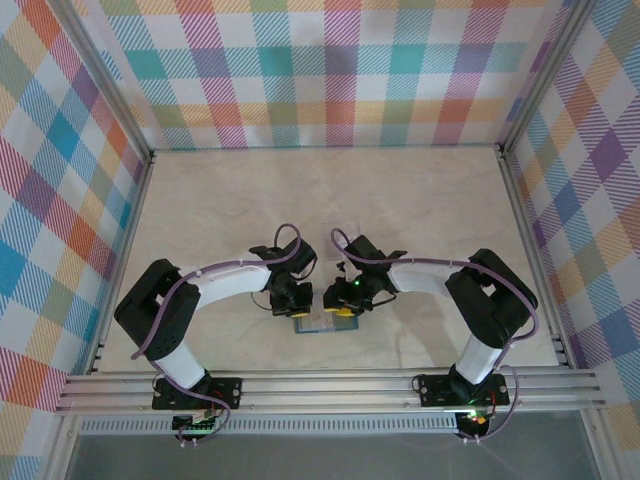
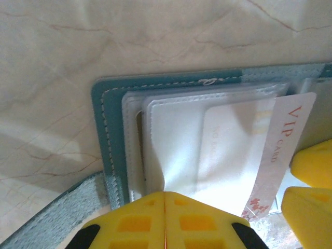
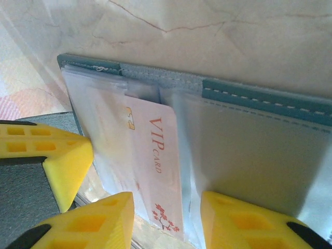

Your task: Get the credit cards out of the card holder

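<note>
Credit card of pale pink-white plastic, printed "VIP CARD" in red [image 3: 155, 161], protrudes partway from the clear sleeves of the teal-blue bifold card holder [image 2: 109, 145]. The holder lies opened flat on the beige marble-patterned counter [image 2: 155, 36], directly beneath both grippers.

The right gripper [image 3: 166, 202] is part-open. Its yellow fingers stand either side of the card's free end, with a gap on one side, so nothing is clamped yet. The left gripper [image 2: 165, 202] is closed on nothing and is over the left part of the holder's sleeves, just beside the right gripper. The rest of the VIP card [image 2: 228, 150] is lodged in a sleeve just ahead of the left gripper's tips.

For a clean extraction, firm downward pressure from the left gripper is needed so that the holder is not dragged. The right jaws should be closed on the card alone, not on the sleeve film beside it. The card is best pulled straight along its length, toward the right gripper, so that the sleeve is not buckled.
</note>
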{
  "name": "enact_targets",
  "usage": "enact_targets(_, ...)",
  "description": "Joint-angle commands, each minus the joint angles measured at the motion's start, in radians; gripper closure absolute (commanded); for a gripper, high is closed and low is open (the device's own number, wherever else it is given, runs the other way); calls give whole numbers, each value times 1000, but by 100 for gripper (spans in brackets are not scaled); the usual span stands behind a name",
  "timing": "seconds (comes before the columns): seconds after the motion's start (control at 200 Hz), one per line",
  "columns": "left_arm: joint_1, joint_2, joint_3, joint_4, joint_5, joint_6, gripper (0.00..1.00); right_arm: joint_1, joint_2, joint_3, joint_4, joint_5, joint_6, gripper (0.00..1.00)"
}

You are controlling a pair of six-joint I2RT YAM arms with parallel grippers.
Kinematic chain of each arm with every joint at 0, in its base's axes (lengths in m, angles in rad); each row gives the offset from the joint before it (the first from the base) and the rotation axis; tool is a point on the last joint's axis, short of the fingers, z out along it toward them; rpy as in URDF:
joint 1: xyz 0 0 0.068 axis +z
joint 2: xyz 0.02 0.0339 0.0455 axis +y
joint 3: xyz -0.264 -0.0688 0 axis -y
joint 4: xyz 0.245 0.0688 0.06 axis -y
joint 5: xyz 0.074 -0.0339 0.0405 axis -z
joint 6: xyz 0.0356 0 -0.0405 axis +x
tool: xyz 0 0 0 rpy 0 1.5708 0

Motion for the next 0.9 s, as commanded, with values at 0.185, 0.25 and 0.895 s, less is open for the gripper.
enact_targets(0.185, -13, -27, 36, -39, 33, -16, 92, -12, 7, -26, 72, -56, 4, 67)
enact_targets(0.25, -18, -21, 40, -33, 33, -20, 92, -13, 9, -30, 81, -59, 5, 68)
enact_targets(0.895, -43, 131, 55, -121, -62, 27, 93, -19, 46, -24, 54, -56, -34, 68)
